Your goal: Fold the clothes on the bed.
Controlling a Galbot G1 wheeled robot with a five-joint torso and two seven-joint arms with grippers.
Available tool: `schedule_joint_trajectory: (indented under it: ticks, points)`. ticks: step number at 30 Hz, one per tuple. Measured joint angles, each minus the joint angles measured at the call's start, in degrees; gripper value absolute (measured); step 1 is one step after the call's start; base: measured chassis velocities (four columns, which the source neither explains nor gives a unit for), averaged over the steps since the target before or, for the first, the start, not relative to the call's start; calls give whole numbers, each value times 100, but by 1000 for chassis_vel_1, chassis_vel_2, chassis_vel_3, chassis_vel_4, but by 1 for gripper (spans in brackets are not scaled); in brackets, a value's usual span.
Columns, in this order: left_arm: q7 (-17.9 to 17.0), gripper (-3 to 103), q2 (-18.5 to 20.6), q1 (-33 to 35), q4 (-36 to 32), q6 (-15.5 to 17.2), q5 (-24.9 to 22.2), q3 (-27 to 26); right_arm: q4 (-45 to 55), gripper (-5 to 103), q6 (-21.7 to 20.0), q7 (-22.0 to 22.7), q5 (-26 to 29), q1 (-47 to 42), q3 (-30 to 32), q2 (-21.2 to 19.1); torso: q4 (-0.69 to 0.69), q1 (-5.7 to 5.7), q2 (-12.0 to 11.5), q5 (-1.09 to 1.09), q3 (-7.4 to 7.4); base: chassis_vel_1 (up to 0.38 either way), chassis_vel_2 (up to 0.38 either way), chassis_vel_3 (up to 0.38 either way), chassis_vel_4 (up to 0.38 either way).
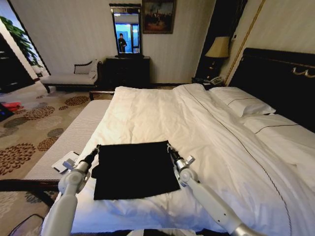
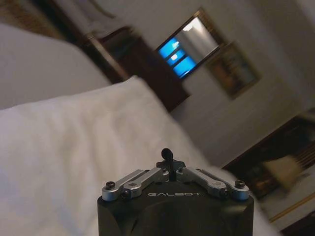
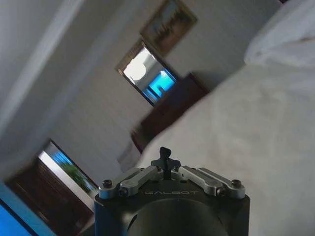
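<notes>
Holding the far edge of the black T-shirt (image 1: pixel 134 168) at both corners, your two arms stand symmetrically on either side of it. The left end effector (image 1: pixel 97 148) sits at the shirt's far left corner and the right end effector (image 1: pixel 170 147) at its far right corner, each reaching forward from the near side of the bed (image 1: pixel 162 113).

In each wrist view, the linkage arms are drawn in and the fingertips meet at a single point. I judge both end effectors to be pressed together, most likely pinching the fabric at those corners, though the cloth itself is hidden behind the fingers.

The shirt hangs as a dark, roughly square panel above the white duvet, near the bed's foot end and towards its left side, well apart from the pillows (image 1: pixel 243 102) by the headboard. No lettering is visible (the chest may be turned away).

The matched grip makes sense: holding both corners level keeps the edge straight, so a fold would land square instead of skewed. The creased duvet gives the cloth only a roughly even bed to lie on.

A white flat device (image 1: pixel 65 162) rests on the bench beside the bed, just outside your left arm, clear of the shirt.
</notes>
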Motion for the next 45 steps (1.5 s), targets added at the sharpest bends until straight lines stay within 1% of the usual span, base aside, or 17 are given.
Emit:
schedule_joint_trajectory:
  ticks: [2,6,7,9,11,14,16,17,19,21,22,23,26,27,32,37,45]
  points:
    - [23,1,-27,36,-94,-18,-44,-30,108,2,23,-33,40,-46,55,-7,-1,0,0,0,0,0,0,0,0]
    - [169,1,-263,308,-800,-60,-443,-303,818,2,175,-362,212,-402,491,-9,0,-1,0,0,0,0,0,0,0]
    - [169,1,-263,308,-800,-60,-443,-303,818,2,175,-362,212,-402,491,-9,0,-1,0,0,0,0,0,0,0]
    - [217,1,-399,427,-1123,-61,-615,-430,1108,2,279,-655,303,-583,704,27,0,-1,0,0,0,0,0,0,0]
    - [231,1,-442,467,-1235,-62,-655,-467,1186,2,311,-744,322,-638,765,45,0,-1,0,0,0,0,0,0,0]
    - [266,1,-601,654,-1740,-56,-809,-609,1570,2,439,-1154,382,-925,1095,159,0,-1,0,0,0,0,0,0,0]
    - [268,1,-664,765,-2025,-45,-888,-670,1783,2,484,-1324,404,-1078,1272,216,0,-1,0,0,0,0,0,0,0]
    - [268,1,-664,765,-2025,-45,-888,-670,1783,2,484,-1324,404,-1078,1272,216,0,-1,0,0,0,0,0,0,0]
    - [266,1,-722,927,-2433,-29,-1005,-750,2086,2,508,-1460,405,-1282,1479,237,0,-1,0,0,-1,0,0,0,0]
    - [248,1,-743,1027,-2692,-24,-1091,-801,2301,2,510,-1492,402,-1414,1603,235,0,-1,0,1,-1,0,0,0,0]
    - [248,1,-743,1027,-2692,-24,-1091,-801,2301,2,510,-1492,402,-1414,1603,235,0,-1,0,1,-1,0,0,0,0]
    - [206,1,-755,1121,-2925,-19,-1187,-857,2535,2,510,-1499,396,-1552,1740,213,0,-1,0,0,-1,0,0,0,0]
    - [132,1,-744,1277,-3278,-16,-1308,-962,2916,2,510,-1483,370,-1756,1946,135,0,-1,0,-1,-1,0,0,0,0]
    - [132,1,-744,1277,-3278,-16,-1308,-962,2916,2,510,-1483,370,-1756,1946,135,0,-1,0,-1,-1,0,0,0,0]
    - [73,1,-720,1471,-3743,-10,-1438,-1106,3355,2,532,-1440,218,-2015,2155,40,0,-1,1,0,0,0,0,0,0]
    - [-15,1,-719,1508,-3973,17,-1600,-1198,3526,2,542,-1401,201,-2077,2251,23,0,-1,1,0,0,0,0,0,0]
    - [-53,1,-745,1595,-3977,25,-1617,-1228,3604,2,548,-1355,170,-2100,2340,-48,0,0,0,-1,0,0,0,0,0]
